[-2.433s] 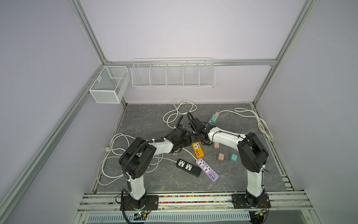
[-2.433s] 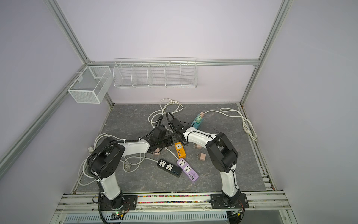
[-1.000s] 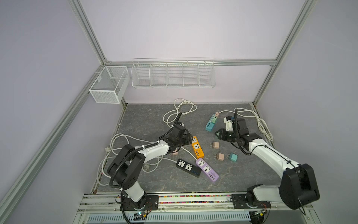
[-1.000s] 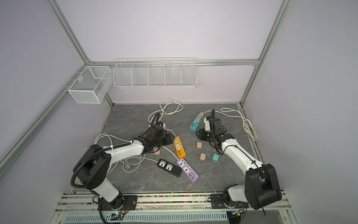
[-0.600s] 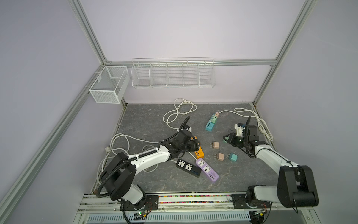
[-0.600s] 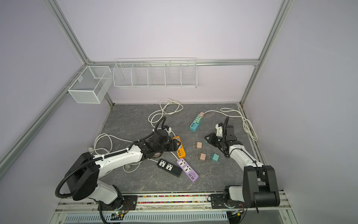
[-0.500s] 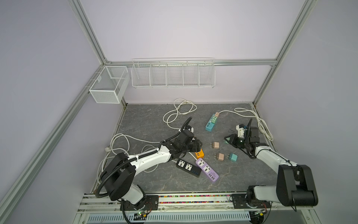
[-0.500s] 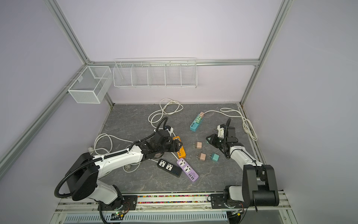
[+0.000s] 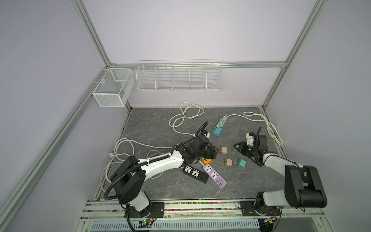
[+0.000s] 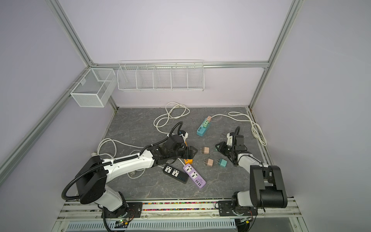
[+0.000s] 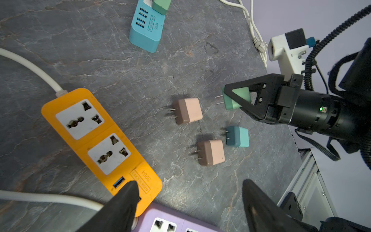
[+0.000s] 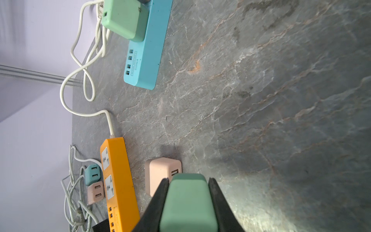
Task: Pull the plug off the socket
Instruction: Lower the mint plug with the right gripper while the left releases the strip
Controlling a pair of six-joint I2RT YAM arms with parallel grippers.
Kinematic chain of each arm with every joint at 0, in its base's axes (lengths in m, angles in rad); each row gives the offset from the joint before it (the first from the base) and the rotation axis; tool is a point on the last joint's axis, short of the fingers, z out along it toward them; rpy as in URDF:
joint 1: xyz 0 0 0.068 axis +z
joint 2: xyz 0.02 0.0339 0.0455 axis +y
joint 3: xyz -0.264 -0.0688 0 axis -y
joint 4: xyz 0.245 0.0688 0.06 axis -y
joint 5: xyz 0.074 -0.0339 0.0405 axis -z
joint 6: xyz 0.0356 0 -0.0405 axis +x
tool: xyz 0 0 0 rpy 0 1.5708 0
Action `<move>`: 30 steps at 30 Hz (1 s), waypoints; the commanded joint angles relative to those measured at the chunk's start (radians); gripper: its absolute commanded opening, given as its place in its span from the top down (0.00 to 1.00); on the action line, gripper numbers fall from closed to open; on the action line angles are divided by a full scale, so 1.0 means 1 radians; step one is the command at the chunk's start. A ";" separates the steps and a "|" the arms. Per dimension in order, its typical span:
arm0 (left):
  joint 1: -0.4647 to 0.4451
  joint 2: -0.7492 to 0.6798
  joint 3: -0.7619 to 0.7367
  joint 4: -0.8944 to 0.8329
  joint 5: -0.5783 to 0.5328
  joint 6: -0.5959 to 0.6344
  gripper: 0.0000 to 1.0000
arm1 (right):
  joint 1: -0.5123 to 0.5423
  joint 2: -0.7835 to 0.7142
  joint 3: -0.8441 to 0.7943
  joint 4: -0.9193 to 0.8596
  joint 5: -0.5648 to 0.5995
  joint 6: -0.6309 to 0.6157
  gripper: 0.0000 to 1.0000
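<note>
**A:** What's the room like?

**B:** Plain lilac walls (image 9: 180,30) inside silver aluminium frame posts (image 9: 90,32). A white wire basket with dividers (image 9: 179,80) hangs on the back rail, and a white mesh box (image 9: 112,90) on the left one.

**A:** And the surface?

**B:** A dark grey stone-patterned tabletop (image 9: 152,124) with pale veins. Looped white cords (image 9: 186,114) trail across it. An orange two-socket power strip (image 11: 96,140) lies near the middle, both sockets showing. A sky-blue power strip (image 9: 218,128) near the back carries a pale green adapter (image 12: 124,20).

**A:** Where's the plug?

**B:** The mint-green square plug (image 12: 188,200) is clear of every socket. It is pinched in the right gripper (image 12: 187,179) low over the right side, with its prongs toward a pink-and-brown plug (image 11: 188,110) lying nearby.

**A:** The other claw?

**B:** The left gripper (image 11: 188,190) is spread wide, with nothing between its fingers, over the orange strip's end.
</note>
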 commanded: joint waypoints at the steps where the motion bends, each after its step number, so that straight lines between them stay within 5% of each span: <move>1: -0.008 0.034 0.051 0.025 -0.005 -0.002 0.17 | -0.004 0.033 -0.010 0.054 -0.014 0.019 0.75; 17: -0.027 0.105 0.130 0.018 -0.040 -0.052 0.06 | -0.004 0.127 -0.002 0.074 0.002 0.045 0.67; 30: -0.027 0.057 0.186 -0.083 -0.069 -0.054 0.01 | -0.004 0.029 -0.002 -0.035 0.096 0.015 0.35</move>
